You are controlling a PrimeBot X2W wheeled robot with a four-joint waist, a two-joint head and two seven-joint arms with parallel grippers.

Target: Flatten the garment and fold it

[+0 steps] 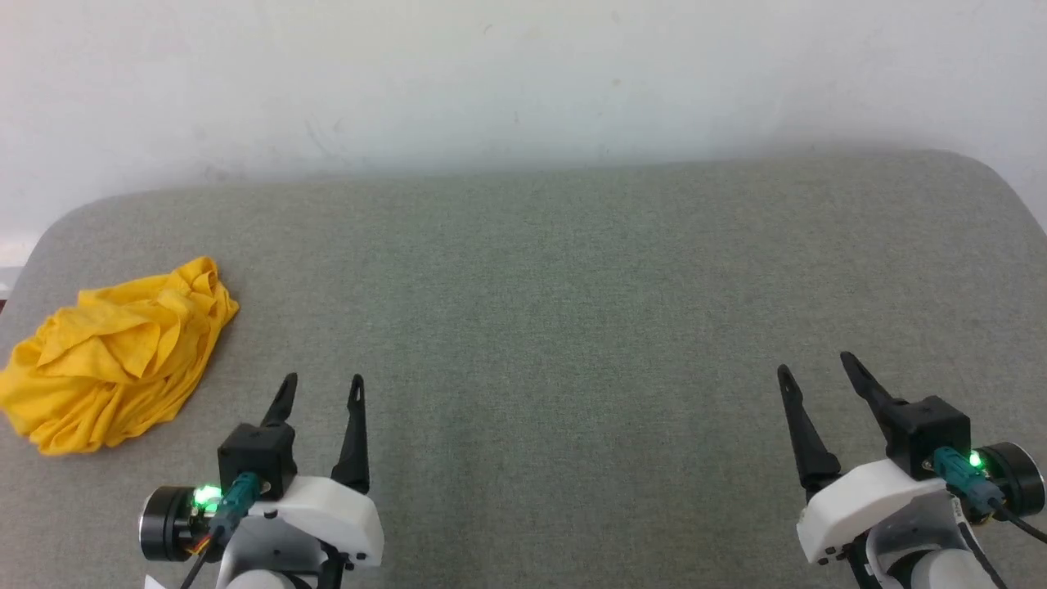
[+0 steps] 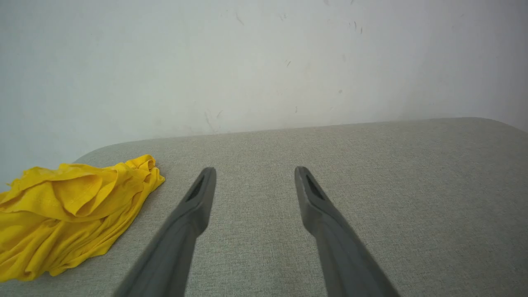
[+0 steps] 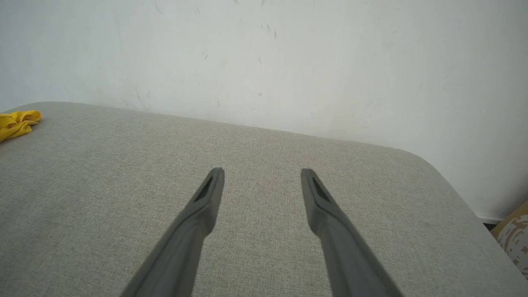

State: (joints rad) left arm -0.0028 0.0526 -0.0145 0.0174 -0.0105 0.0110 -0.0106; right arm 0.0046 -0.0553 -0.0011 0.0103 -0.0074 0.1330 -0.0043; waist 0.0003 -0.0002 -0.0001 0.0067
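Garment bunched at worktop left edge. Left gripper, right gripper both spread, empty. Best: left pinches top fold, drags toward centre.

Left gripper is seen at lower left, jaws spread wide, empty. Right gripper is seen at lower right, equally spread, empty. Both pairs of fingers are pointed forward.

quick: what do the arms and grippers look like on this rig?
Both match: left gripper and right gripper have two long, dark, tapered fingers slotted near the tips, on a black block, white shell, teal plug with green light, black cable.
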